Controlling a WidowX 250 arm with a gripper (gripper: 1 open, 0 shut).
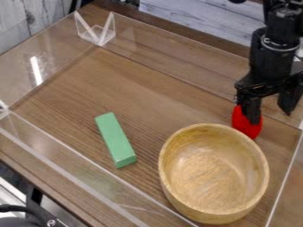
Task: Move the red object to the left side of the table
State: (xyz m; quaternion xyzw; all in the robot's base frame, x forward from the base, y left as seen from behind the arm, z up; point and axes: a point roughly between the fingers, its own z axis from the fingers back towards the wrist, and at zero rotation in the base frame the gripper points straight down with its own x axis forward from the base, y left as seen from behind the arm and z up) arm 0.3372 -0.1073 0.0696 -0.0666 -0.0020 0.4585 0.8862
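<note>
No writing shows anywhere. The red object (247, 121), a little strawberry, sits on the table (166, 84) at its right side, just beyond the wooden bowl (214, 171). The gripper (265, 102) points straight down over it, jaws spread wide, one finger on either side, gripping nothing.

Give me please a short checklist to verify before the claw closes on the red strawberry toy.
1. Claw open: ok.
2. Claw above the red object, pointing down: ok.
3. Fingers on both sides of the toy: cannot tell, the claw hides part of it.
4. Wooden bowl apart from the toy: cannot tell, they look very near.
5. Left part of the table free for placing: ok; the green block lies near the middle.
</note>
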